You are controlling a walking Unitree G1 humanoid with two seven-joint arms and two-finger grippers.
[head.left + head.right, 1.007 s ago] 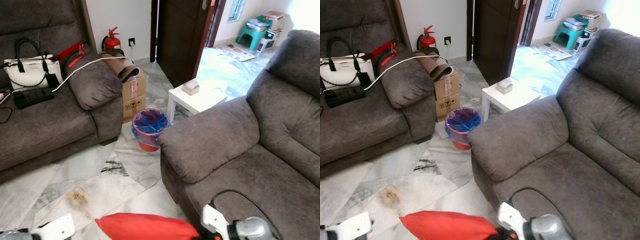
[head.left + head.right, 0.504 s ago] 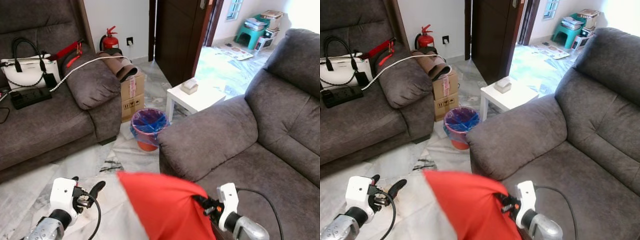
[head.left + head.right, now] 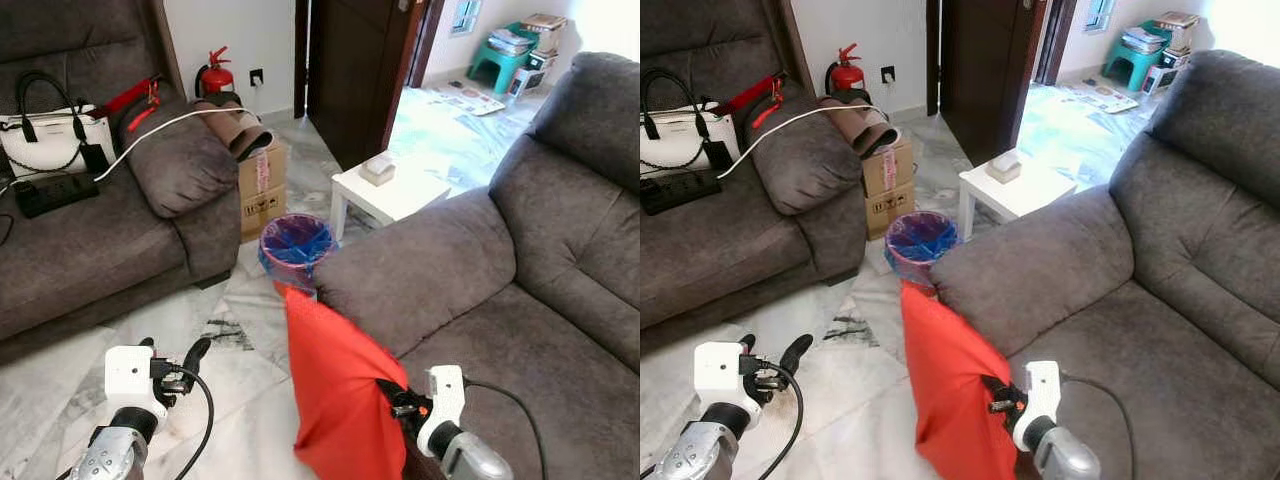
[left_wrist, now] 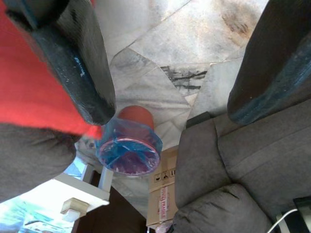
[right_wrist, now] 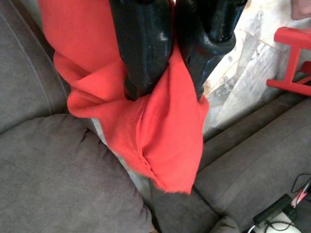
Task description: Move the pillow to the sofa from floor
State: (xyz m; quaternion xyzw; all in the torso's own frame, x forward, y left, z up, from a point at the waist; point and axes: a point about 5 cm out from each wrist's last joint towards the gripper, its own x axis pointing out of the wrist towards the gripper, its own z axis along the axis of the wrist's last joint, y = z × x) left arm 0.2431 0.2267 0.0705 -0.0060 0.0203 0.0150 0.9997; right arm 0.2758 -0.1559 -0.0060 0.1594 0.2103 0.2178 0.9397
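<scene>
Two black fingers (image 5: 146, 53) pinch limp red pillow (image 3: 335, 385).

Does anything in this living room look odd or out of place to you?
Yes. The red pillow hangs limp like an empty cover, pinched at one edge by the right hand beside the sofa. A brownish stain marks the marble floor. A white cable trails over the other sofa's armrest.
</scene>
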